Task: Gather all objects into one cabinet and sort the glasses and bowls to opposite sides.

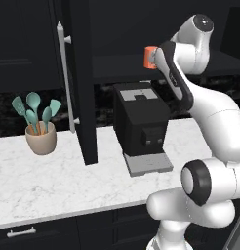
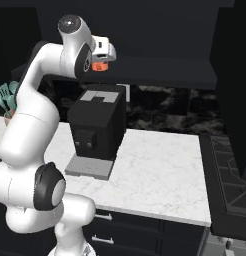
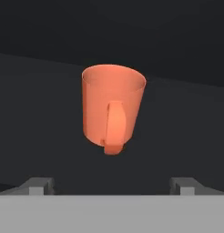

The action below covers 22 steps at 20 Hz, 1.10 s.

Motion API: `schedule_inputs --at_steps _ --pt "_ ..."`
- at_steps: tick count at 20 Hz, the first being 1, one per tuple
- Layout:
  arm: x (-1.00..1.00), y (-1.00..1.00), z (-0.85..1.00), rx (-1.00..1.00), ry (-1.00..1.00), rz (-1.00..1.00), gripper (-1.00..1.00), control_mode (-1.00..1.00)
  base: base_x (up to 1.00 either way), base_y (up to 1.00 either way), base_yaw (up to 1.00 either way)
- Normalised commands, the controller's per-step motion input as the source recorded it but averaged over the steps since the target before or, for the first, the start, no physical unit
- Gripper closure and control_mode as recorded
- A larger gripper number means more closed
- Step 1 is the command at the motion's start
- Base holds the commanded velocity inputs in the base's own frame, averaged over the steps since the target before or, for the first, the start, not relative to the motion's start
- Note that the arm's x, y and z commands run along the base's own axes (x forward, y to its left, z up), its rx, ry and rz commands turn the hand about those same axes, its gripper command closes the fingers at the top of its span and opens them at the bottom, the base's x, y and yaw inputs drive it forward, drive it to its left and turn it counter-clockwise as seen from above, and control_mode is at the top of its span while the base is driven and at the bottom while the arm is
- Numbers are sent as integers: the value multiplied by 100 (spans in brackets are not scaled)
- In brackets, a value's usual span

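The orange cup (image 3: 113, 109) sits on the dark cabinet shelf (image 1: 122, 66), above the coffee machine (image 1: 140, 124); the gripper (image 3: 112, 185) is spread wide just before the cup, holding nothing.

Cup (image 3: 113, 109): orange, smooth, matt, plastic-like; handle same finish. 
Cabinet (image 1: 85, 83): black, flat matt door; bar handle (image 1: 66, 78) pale silver, brushed-metal look. 
Shelf (image 2: 160, 65): dark, matt. 
Counter (image 1: 68, 171): white marble look with faint grey veining, smooth, slight sheen. 
Backsplash (image 2: 165, 107): black stone, mottled, glossy. 
Coffee machine (image 1: 140, 122): black matt casing, grey metal-like top plate and drip tray. 
Utensil pot (image 1: 41, 138): beige, matt, ceramic look; spatulas (image 1: 34, 110) teal, smooth. 
Arm (image 1: 214, 122): glossy white shell, dark joints. 
Drawer pull (image 1: 22, 232): silver metal.
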Motion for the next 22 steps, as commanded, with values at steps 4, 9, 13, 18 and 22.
schedule_inputs --at_steps 4,9,13,18,22 --pt "43 2 0 0 2 0 -100 -100 0 0 0" --pt "65 3 -20 0 3 0 -100 -100 0 0 0" --pt "49 0 -11 0 0 0 -100 -100 0 0 0" --pt "25 0 0 0 0 0 -100 -100 0 0 0" --pt "0 3 -3 0 0 0 100 -100 0 0 0"
